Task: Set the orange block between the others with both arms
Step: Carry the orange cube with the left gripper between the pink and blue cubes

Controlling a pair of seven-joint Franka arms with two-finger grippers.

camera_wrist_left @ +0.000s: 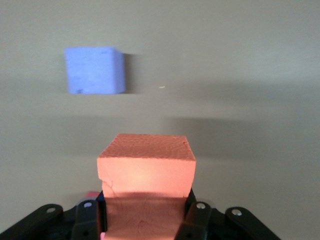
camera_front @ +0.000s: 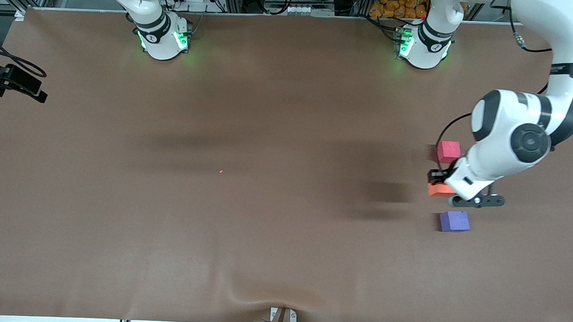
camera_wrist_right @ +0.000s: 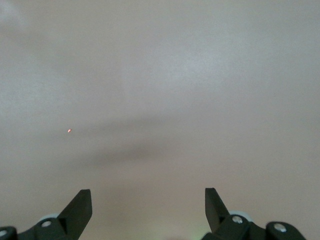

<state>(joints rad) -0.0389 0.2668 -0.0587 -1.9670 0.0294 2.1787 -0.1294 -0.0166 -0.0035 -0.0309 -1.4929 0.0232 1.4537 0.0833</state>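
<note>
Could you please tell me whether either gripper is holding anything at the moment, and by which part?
The left gripper is shut on the orange block, fingers on two opposite side faces. The right gripper is open, holding nothing.

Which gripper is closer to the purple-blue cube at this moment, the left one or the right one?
Left. The left gripper, shut on the orange block, is up in the air near the purple-blue cube. The right gripper waits open over bare table, away from all cubes.
</note>
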